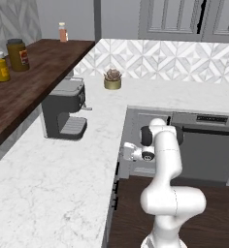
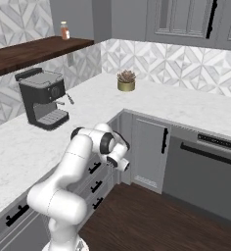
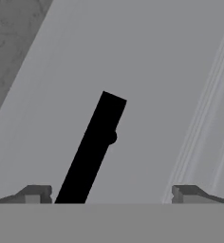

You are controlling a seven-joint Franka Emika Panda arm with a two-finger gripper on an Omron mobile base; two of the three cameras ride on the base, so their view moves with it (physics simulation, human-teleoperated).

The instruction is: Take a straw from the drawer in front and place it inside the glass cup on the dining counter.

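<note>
Low in the frame, the wide-open, empty two-finger gripper (image 3: 109,193) faces the grey panelled drawer (image 3: 133,71)'s black bar handle (image 3: 92,147); centre that handle between the fingertips before closing.

The white marble counter (image 1: 48,184) carries a coffee machine (image 1: 64,109) and a small potted plant (image 1: 112,79).

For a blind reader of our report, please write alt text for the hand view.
Open gripper, fingertips spread wide, faces a grey panelled drawer front at close range. A black bar handle runs slantwise between the fingertips, nearer one of them; nothing is held.
</note>
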